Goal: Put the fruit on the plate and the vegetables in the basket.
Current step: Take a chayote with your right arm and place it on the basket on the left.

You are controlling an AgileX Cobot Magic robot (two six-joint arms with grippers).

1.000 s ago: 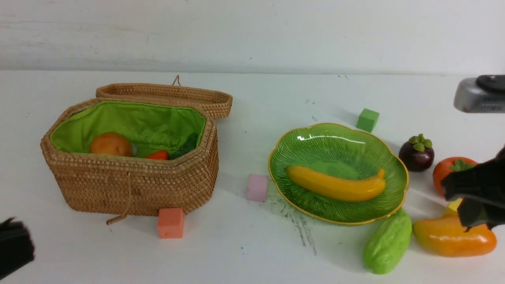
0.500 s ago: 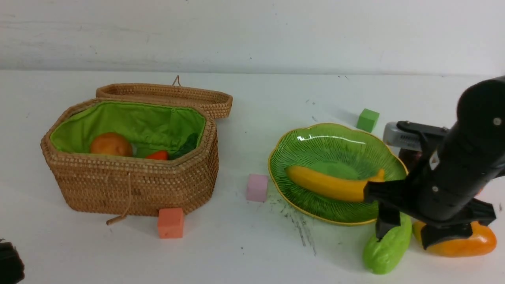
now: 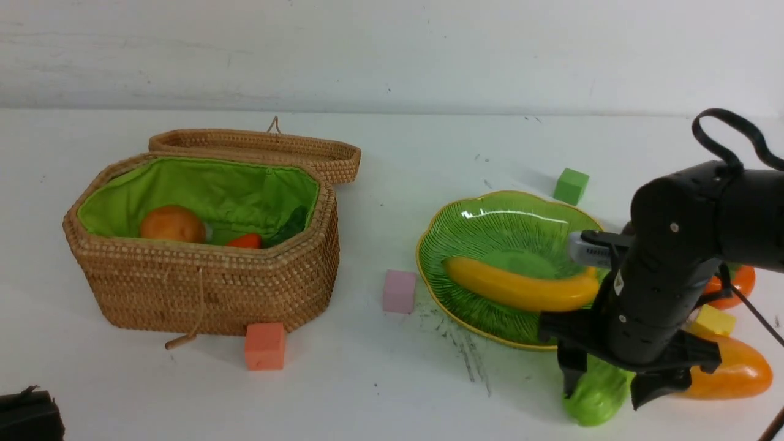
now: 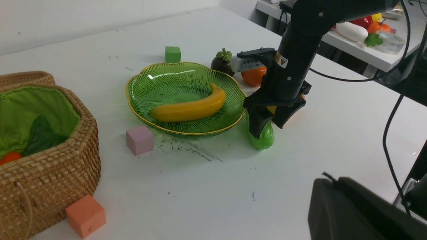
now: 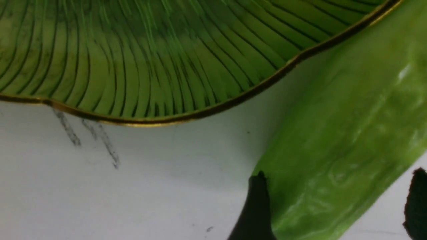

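Front view puts the gourd (image 3: 594, 404) on the surface (image 3: 367, 380), just beside the near rim of the plate (image 3: 490, 226). The right hand (image 3: 606, 392) is spread wide astride it, gripping nothing yet. The left hand (image 3: 27, 416) sits closed at the near left corner.

The finger on the plate side has little room and could catch the gold rim, shoving the plate and rolling the banana (image 3: 520, 291). The other finger may nudge the mango (image 3: 735, 370). Glossy and tapered, the gourd could squirt out of an off-centre squeeze.

Count:
- One plate, one basket (image 3: 208, 288).
- Four fruit: banana on the plate; mango, persimmon (image 3: 735, 283) and mangosteen (image 4: 223, 63) off it.
- Three vegetables: potato (image 3: 173, 224) and pepper (image 3: 245, 240) in the basket, gourd outside.
- Four foam cubes: green (image 3: 571, 185), pink (image 3: 399, 291), orange (image 3: 264, 346), yellow (image 3: 713, 320).
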